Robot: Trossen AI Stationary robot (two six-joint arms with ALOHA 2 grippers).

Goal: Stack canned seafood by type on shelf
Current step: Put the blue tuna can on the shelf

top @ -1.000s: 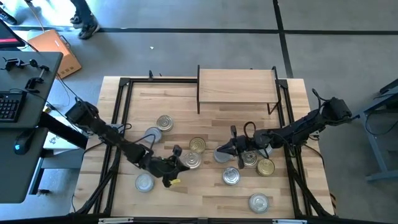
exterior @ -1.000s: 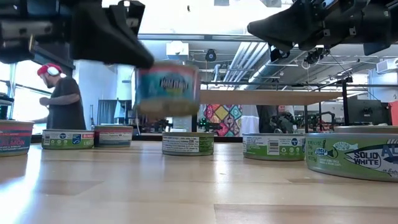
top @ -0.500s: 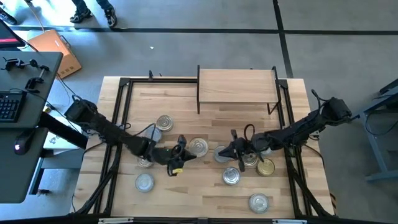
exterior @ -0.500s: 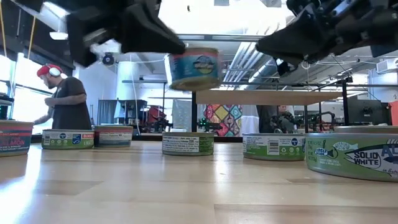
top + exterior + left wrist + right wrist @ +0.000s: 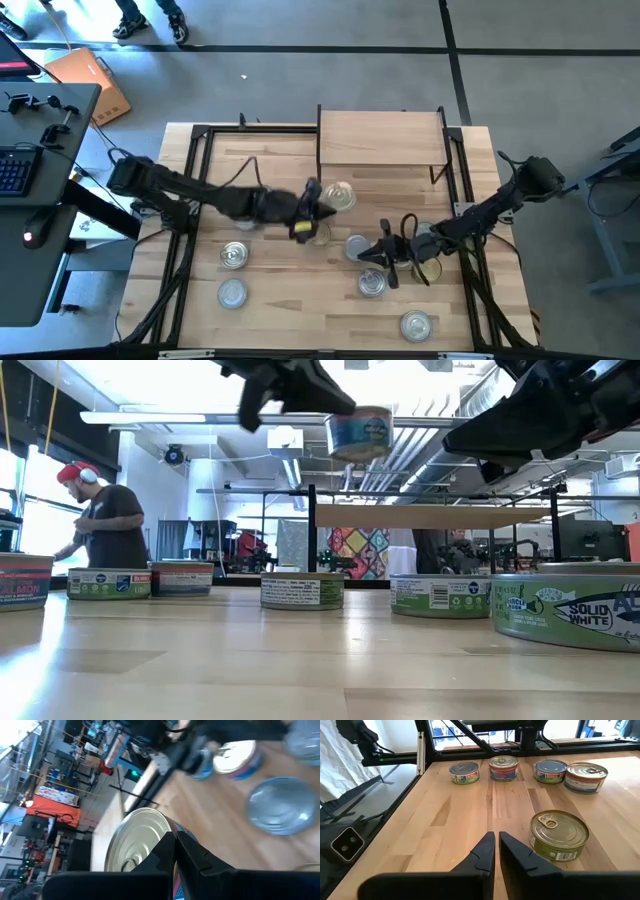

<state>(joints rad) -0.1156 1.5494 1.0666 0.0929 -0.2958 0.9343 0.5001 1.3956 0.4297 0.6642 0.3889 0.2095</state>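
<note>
Checked the worktop (image 5: pixel 280 310) first. Found the shelf (image 5: pixel 380 140) at its far edge, just ahead of the left jaws and with no tin on top yet. Traced the left arm (image 5: pixel 200 192) reaching out across the middle toward that shelf, and the right arm (image 5: pixel 480 212) stretched low over the cluster on its own side. Confirmed the left jaws clamped on one carried tin (image 5: pixel 338 196), lid outward in the left wrist view, held clear of the board. Compared with a second ago: then gripped low among the tins on the left arm's side, now raised and brought well forward. Seen from table level, riding above the height of the shelf board. Judged as lift complete, transport nearly done, placement pending. Expect a short further advance and a level descent. Risk of clipping the shelf's front edge if lowered early. Found the right jaws closed together with nothing between them, poised beside a gold-lidded tin (image 5: pixel 559 834) just ahead, and shifted a little over the cluster since the earlier pictures. Counted the loose tins (image 5: pixel 236 255) scattered on the board, behind and to either side of the left jaws, none sorted. Rated the task as barely begun, with first delivery in progress.
</note>
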